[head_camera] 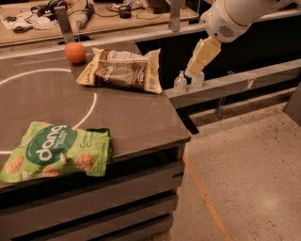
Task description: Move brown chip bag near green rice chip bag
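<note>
The brown chip bag (121,70) lies flat on the far right part of the dark counter (136,122), cream edges and a dark brown centre. The green rice chip bag (54,151) lies at the near left edge of the counter, white "dang" lettering up. My gripper (194,69) hangs from the white arm at the upper right, off the counter's right edge and above the low ledge, a short way right of the brown bag and touching nothing.
An orange (75,52) sits just left of the brown bag. Two small clear bottles (180,83) stand on a grey ledge (244,81) right of the counter. A cluttered desk (94,14) runs along the back. Speckled floor (249,179) lies at the right.
</note>
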`<state>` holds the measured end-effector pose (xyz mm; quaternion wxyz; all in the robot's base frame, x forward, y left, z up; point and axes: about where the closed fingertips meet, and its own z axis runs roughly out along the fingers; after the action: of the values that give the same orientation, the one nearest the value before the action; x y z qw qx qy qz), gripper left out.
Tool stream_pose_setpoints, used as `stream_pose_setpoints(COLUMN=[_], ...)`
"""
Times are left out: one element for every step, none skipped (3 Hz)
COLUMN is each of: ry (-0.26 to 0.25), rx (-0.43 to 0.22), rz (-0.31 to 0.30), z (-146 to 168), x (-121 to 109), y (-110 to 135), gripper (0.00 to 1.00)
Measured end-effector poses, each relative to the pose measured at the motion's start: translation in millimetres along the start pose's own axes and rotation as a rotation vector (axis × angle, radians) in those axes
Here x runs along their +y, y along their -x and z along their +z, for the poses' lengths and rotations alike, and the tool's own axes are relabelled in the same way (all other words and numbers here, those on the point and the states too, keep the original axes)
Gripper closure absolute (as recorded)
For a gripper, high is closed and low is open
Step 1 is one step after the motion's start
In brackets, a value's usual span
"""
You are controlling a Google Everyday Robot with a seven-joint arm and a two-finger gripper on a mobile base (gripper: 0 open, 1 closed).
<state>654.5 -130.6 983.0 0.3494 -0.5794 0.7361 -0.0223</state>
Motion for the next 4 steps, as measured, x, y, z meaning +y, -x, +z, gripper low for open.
stream_pose_setpoints(ry=[-0.006,0.004,0.028,0.044], rx=[-0.05,-0.09,-0.131,-0.151], rz=[0.003,0.017,0.032,0.039], z=[27.8,53.1,80.7,96.7], x=[-14.3,-23.5,-29.1,-31.3], y=[16.9,28.8,39.2,45.3], gripper=[0.0,0.0,0.0,0.0])
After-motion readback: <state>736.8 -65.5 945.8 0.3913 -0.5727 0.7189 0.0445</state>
